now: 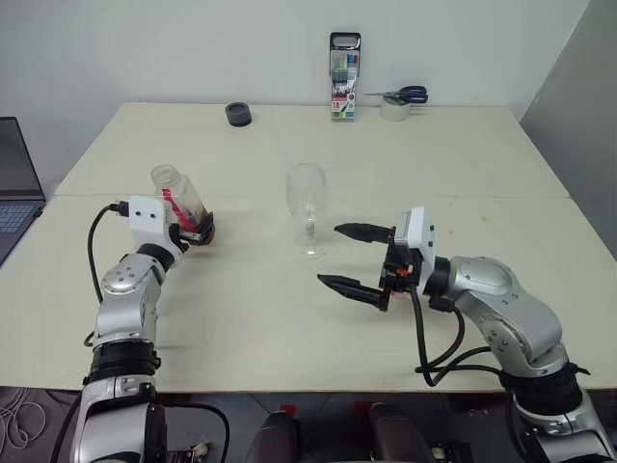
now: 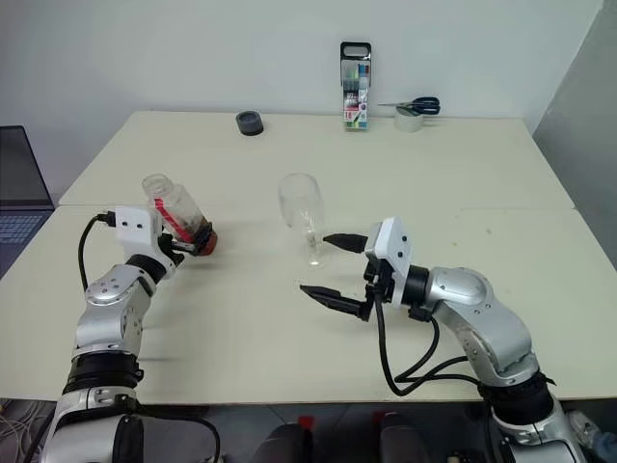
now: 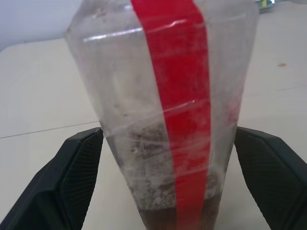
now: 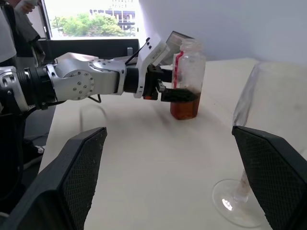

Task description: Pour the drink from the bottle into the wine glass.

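Observation:
My left gripper [image 1: 193, 231] is shut on the bottle [image 1: 179, 198], with a black finger [image 3: 72, 177] on either side of it. The clear bottle with its red strip stands on the table. A little reddish-brown drink [image 4: 184, 109] sits at its lower end, by the fingers. The empty wine glass [image 1: 307, 193] stands upright at the table's middle. My right gripper [image 1: 352, 258] is open just right of the glass's stem, pointing at it, with its fingertips not touching the glass.
At the table's far edge stand a marker pack [image 1: 344, 77], scissors [image 1: 405, 95] on a tape roll [image 1: 393, 109] and a small black round thing [image 1: 238, 114]. A laptop [image 1: 14, 183] lies off the left side. A seam [image 1: 463, 197] crosses the tabletop behind the glass.

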### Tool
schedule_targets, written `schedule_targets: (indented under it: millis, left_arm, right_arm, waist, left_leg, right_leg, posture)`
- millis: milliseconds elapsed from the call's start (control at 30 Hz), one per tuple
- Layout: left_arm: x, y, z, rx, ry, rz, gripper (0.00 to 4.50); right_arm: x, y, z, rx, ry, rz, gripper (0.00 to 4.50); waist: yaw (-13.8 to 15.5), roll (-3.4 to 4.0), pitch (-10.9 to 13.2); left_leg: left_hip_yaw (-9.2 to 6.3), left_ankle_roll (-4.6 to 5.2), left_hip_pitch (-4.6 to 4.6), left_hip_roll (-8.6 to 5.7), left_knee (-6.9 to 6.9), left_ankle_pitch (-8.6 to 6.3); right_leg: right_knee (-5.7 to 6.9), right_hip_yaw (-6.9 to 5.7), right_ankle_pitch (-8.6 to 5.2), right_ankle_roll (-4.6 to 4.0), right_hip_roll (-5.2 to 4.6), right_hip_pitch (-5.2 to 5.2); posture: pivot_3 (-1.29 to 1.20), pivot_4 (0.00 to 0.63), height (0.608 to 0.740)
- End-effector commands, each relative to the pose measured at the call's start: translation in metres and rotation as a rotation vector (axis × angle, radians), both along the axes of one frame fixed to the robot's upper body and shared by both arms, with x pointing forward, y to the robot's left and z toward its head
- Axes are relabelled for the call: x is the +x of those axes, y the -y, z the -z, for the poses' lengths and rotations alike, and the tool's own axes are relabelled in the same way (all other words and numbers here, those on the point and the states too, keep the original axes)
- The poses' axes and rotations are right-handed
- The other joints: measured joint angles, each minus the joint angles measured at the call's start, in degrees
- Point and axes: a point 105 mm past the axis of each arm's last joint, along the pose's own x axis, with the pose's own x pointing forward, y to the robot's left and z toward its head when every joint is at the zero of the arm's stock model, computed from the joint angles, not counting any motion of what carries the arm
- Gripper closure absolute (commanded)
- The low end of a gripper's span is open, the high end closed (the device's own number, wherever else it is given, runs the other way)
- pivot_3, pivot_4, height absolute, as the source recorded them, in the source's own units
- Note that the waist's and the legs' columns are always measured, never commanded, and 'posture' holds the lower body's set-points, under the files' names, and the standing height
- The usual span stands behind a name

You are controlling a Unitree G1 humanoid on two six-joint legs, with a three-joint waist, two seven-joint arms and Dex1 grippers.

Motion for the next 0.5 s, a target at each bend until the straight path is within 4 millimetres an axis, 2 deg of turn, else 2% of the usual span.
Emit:
schedule_targets:
  millis: [33,133,367,433,500]
  left_arm:
    - [0.002,0.000,-0.016,0.008,0.056,0.002,0.00]
    - [0.002,-0.004,-0.016,-0.017,0.060,-0.017,0.55]
    - [0.000,-0.003,-0.008,-0.024,0.030,-0.016,2.59]
    - [0.000,0.001,-0.010,-0.029,0.045,-0.001,2.81]
    - [0.001,0.010,-0.024,0.002,0.094,0.025,2.82]
  right_arm:
    - [0.000,0.002,-0.014,0.018,0.068,0.014,0.03]
    - [0.000,0.002,-0.015,0.018,0.072,0.018,0.00]
    - [0.002,0.003,-0.014,0.010,0.079,0.026,0.00]
    - [0.002,0.005,-0.014,0.008,0.084,0.034,0.00]
    - [0.004,0.009,-0.015,0.013,0.083,0.063,0.00]
  waist:
    - [0.00,0.00,0.00]
    - [0.00,0.00,0.00]
    - [-0.01,0.00,0.00]
    - [-0.01,0.00,0.00]
    - [0.00,0.00,0.00]
  left_leg:
    - [0.00,0.00,0.00,0.00,0.00,0.00]
    - [0.00,0.00,-0.02,0.00,0.00,0.00]
    - [0.01,0.00,-0.03,0.00,0.00,0.00]
    - [0.01,0.00,-0.03,0.00,0.00,0.00]
    - [0.01,0.00,-0.03,0.00,0.00,0.00]
  right_leg:
    - [0.00,0.01,0.00,0.00,0.00,-0.01]
    - [0.00,0.01,0.00,0.00,0.00,-0.03]
    - [0.01,0.01,0.00,0.00,0.00,-0.04]
    - [0.02,0.01,0.00,0.00,0.00,-0.04]
    - [0.02,0.01,0.00,0.00,0.00,-0.04]
  posture:
    - [0.00,0.150,0.740]
    - [0.00,0.150,0.740]
    - [0.00,0.150,0.740]
    - [0.00,0.150,0.740]
    - [0.00,0.150,0.740]
